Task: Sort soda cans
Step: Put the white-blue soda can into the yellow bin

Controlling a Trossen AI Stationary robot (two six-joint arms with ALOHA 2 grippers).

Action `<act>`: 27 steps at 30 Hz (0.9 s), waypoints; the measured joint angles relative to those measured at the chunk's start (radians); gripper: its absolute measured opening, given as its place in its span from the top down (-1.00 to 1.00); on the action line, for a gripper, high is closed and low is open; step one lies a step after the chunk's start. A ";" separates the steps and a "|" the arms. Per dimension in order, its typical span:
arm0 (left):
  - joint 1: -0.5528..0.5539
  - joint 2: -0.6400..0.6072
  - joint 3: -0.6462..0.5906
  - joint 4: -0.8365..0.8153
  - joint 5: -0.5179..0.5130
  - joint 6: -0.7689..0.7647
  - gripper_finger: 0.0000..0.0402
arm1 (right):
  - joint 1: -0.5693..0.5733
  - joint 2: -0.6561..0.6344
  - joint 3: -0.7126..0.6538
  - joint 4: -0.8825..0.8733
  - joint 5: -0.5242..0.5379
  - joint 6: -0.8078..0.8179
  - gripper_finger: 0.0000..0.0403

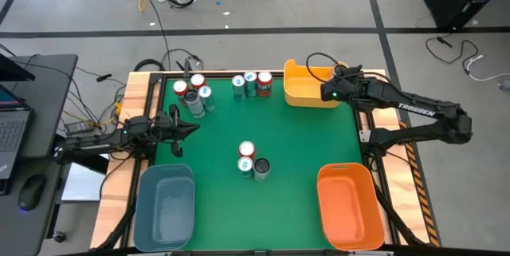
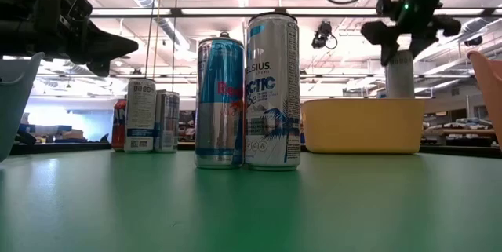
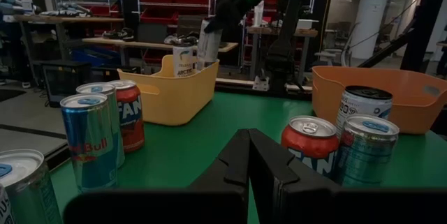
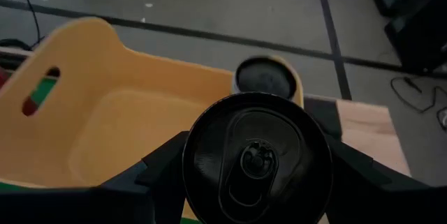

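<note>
My right gripper (image 1: 333, 92) hangs over the yellow bin (image 1: 307, 92), shut on a pale can with a dark top (image 4: 255, 155). Another dark-topped can (image 4: 264, 77) stands inside that bin's corner. My left gripper (image 3: 249, 155) is shut and holds nothing; it hovers at the table's left side (image 1: 187, 126), just near of several cans at the far left (image 1: 193, 94). Three cans (image 1: 251, 84) stand at the far middle. Three more, a red-topped one, a teal one and a dark-topped one (image 1: 252, 161), stand upright on the mat's centre. My right gripper pinches the can's wall just below its top rim (image 4: 192, 155), one finger on either side. The fingers come from the right, slanting down. The can hangs upright below them (image 2: 400, 71), lifted clear over the yellow bin.
A blue bin (image 1: 165, 204) sits at the near left corner and an orange bin (image 1: 351, 204) at the near right. Green mat lies bare between the centre cans and the far row (image 1: 303, 140). Cables and a laptop lie off the table's left.
</note>
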 joint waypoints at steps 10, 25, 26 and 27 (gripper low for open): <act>0.000 0.000 0.000 -0.002 0.000 0.000 0.95 | -0.112 0.000 -0.125 0.173 -0.111 -0.001 -0.22; 0.000 0.000 0.000 -0.002 0.000 0.004 0.95 | -0.197 -0.004 -0.269 0.338 -0.148 0.004 -0.22; 0.000 0.000 0.000 -0.002 0.001 0.003 0.95 | -0.197 -0.004 -0.270 0.344 -0.148 -0.003 -0.22; 0.000 0.000 0.000 -0.002 0.001 0.002 0.95 | -0.196 -0.003 -0.270 0.351 -0.148 -0.011 -0.23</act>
